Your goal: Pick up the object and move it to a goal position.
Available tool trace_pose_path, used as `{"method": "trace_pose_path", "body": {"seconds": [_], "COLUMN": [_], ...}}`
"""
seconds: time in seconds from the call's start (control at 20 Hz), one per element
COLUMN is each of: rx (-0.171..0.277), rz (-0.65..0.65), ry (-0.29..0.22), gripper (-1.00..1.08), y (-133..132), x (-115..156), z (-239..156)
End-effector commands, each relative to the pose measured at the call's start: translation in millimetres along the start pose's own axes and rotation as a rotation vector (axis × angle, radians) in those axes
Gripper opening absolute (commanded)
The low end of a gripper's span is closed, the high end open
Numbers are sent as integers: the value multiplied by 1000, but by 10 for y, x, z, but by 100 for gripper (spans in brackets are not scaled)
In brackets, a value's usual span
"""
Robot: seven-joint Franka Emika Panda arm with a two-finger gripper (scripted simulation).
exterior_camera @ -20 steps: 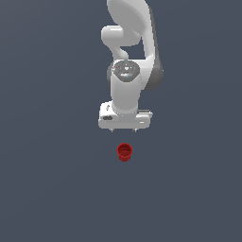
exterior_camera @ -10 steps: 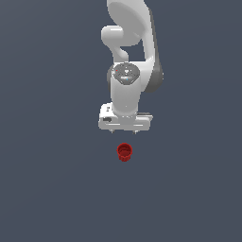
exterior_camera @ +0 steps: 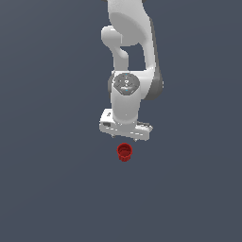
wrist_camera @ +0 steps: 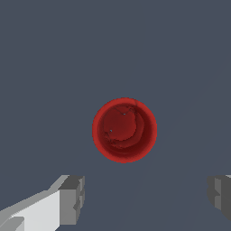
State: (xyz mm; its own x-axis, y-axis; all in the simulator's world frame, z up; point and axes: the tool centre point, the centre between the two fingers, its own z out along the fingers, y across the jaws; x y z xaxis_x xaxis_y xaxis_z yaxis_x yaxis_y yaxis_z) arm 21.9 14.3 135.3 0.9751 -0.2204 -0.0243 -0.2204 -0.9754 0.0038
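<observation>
The object is a small red ribbed cup point(exterior_camera: 124, 152) standing upright on the grey floor, hollow top up. In the wrist view the red cup point(wrist_camera: 124, 130) is seen from straight above, its round inside showing. My white gripper point(exterior_camera: 125, 136) hangs just above and a little behind the cup in the exterior view, pointing down. It is open and empty. In the wrist view its two grey fingertips point(wrist_camera: 73, 199) stand wide apart, with the cup apart from them and outside the gap. The gripper point(wrist_camera: 145, 196) does not touch the cup.
A flat dark grey floor point(exterior_camera: 52, 189) fills both views. The white arm point(exterior_camera: 130, 52) rises behind the gripper toward the top of the exterior view. No goal marker shows.
The gripper has sunk slightly toward the cup. The cup has not moved.
</observation>
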Motion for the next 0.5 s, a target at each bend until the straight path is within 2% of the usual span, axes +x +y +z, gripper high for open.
{"method": "trace_pose_path", "body": {"seconds": [0.0,0.45], "rx": [2,6], "rz": [65,248], "ry": [4,18], "gripper": [100,100], "y": [-21,-75], "x": [61,226], "z": [75,288]}}
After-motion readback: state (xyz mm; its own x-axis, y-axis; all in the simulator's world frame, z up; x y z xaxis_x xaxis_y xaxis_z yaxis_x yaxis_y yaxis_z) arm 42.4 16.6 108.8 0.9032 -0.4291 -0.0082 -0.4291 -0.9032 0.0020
